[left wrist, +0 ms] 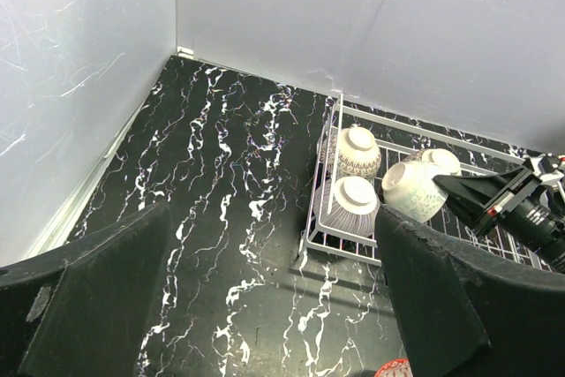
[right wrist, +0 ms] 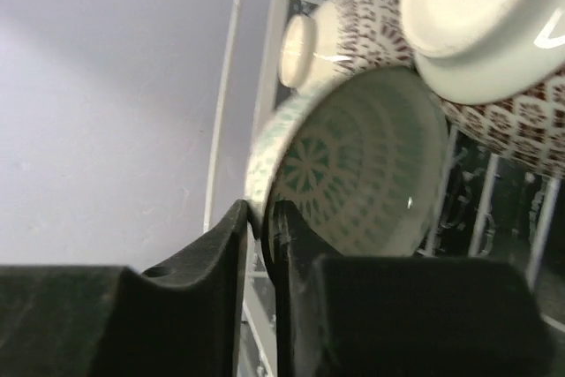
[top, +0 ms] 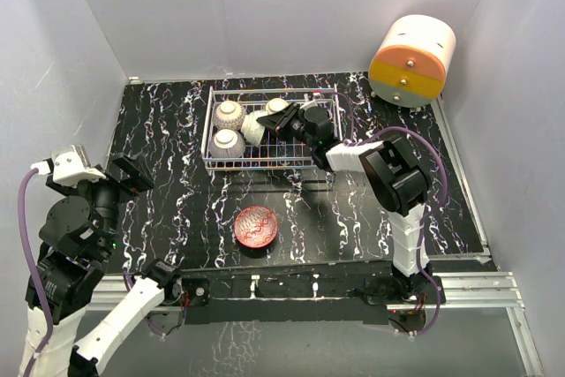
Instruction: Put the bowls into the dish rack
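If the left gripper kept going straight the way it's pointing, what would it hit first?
Most likely the white back wall, though depth is unclear.

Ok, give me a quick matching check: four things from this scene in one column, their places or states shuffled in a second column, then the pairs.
Things
1. red bowl
2. pale green bowl
3. left gripper
4. drawer unit

Places or states
A. far right corner, beyond the dish rack
B. rim pinched by the right gripper, inside the rack
C. upright on the table, outside the rack on its near side
D. jaws wide open, holding nothing

Pairs: 1-C, 2-B, 3-D, 4-A
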### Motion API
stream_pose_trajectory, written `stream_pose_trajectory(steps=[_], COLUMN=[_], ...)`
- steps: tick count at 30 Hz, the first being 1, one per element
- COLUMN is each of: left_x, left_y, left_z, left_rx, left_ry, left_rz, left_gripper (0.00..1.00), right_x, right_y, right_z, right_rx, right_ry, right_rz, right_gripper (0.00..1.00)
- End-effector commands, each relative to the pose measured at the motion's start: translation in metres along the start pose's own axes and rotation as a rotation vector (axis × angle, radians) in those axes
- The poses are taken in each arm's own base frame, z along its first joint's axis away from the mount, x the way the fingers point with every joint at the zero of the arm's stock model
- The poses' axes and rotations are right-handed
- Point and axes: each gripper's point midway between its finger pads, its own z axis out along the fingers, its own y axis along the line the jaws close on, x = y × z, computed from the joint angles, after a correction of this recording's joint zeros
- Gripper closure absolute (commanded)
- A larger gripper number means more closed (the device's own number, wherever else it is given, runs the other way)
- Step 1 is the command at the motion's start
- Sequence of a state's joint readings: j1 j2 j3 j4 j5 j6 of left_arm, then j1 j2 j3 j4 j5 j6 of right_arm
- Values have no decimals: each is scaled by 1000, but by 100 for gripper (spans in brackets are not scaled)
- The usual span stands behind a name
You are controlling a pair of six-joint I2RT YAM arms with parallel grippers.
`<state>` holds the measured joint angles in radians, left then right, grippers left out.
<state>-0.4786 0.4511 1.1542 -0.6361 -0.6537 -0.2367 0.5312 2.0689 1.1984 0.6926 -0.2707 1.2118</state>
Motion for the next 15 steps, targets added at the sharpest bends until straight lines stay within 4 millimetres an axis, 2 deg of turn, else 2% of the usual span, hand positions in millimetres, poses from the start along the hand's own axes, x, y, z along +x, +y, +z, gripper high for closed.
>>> stream_pose_trajectory(steps=[1,8,15], left_x=[-10,-10,-9], left_y=[-4,-2,-3], left_z=[0,-2,-2], left_rx=[12,11,13], left_ry=[-16,-16,-15], left_rz=[-15,-18,-23], left_gripper=[3,3,3], right_x=[-8,1,10], right_y=[28,45,31], right_z=[-7,-10,-16], right_rx=[-99,-214,-123], right_ry=[-8,47,77], right_rz=[-10,79,116], right_gripper=[92,92,92])
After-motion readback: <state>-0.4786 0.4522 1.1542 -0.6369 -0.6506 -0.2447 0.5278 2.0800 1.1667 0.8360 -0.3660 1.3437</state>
